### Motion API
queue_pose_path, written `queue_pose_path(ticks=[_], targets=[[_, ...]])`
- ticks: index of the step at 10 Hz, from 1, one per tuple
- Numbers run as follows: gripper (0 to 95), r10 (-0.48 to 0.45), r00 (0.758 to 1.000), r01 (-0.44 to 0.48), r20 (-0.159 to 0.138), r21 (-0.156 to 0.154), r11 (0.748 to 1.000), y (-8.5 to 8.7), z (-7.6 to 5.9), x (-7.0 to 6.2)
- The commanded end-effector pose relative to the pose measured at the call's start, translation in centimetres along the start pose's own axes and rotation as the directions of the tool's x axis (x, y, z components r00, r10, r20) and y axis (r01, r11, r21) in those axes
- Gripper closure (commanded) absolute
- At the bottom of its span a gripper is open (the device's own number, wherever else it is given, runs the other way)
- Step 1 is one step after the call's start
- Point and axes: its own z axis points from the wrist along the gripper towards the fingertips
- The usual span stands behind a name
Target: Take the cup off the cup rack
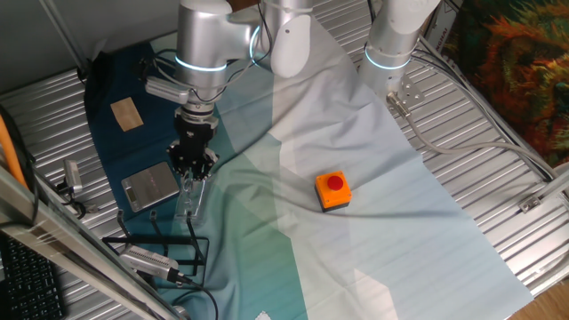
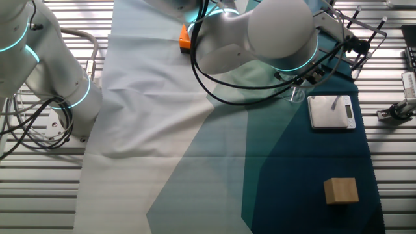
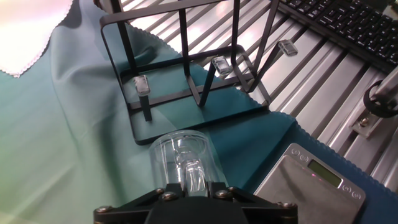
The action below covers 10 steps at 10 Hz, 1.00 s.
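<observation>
Cup (image 3: pixel 182 163) sits gripped in the fingers (image 3: pixel 186 186), its long axis running straight out along them toward the cup rack (image 3: pixel 186 68) (already clear of the prongs), rack just ahead on the bench (image 1: pixel 498 169); next move pulls away.

Two fixed cameras looked down on the cloth-covered table (image 1: pixel 462 231) from seemingly opposite sides, while the hand camera sat close, facing twelve o'clock.
</observation>
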Motion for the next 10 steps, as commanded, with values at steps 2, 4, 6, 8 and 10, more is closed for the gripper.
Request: queue_pose_path(ticks=[2, 4, 6, 8, 10], targets=[[95.0, 0.007, 1.000, -0.007, -0.021, 0.001, 1.000, 0.0, -0.4, -0.2], [95.0, 0.010, 1.000, -0.010, -0.030, -0.001, 1.000, 0.0, -0.8, -0.6], [95.0, 0.013, 0.998, -0.013, -0.063, 0.005, 1.000, 0.1, -1.7, -1.1], [95.0, 0.016, 0.996, -0.016, -0.085, 0.006, 1.000, 0.2, -2.1, -1.4], [95.0, 0.016, 0.992, -0.015, -0.123, 0.011, 1.000, 0.2, -2.5, -1.6]])
